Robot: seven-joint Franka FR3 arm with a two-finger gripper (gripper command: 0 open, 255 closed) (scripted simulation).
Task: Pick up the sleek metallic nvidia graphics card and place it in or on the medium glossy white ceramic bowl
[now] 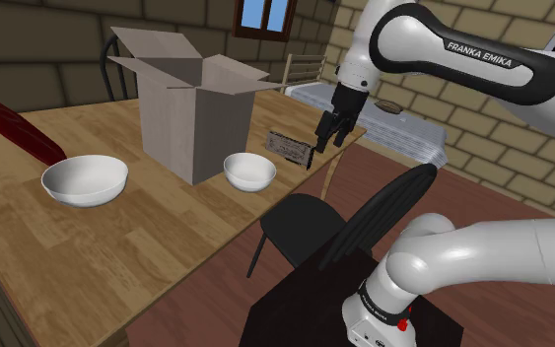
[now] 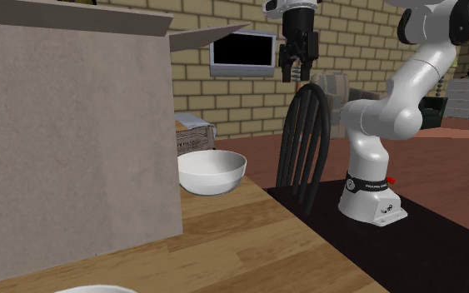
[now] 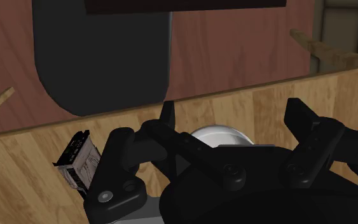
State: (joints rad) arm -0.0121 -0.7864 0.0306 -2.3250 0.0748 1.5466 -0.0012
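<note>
Shoulder view: black two-finger gripper (image 1: 326, 133), jaws apart and empty, hovers near the smaller glossy white bowl (image 1: 249, 171), beside which sits the dark slab-shaped graphics card (image 1: 290, 148), probably rigid and slick, best pinched across its thickness.

Printed in white capitals on the black trim of the glossy white upper link of the robot arm (image 1: 482, 51), upper right of the shoulder view: "FRANKA EMIKA". Set lengthwise on the link, slanting down toward the right edge of the frame, the two words on one line.

On the black band round the foot of the white arm (image 1: 379, 302), lower right of the same view: a short line of small white lettering, too small to read.

Same black band (image 2: 367, 185) at lower right in the second exterior view: again one line of white lettering running round it, not legible either.
</note>
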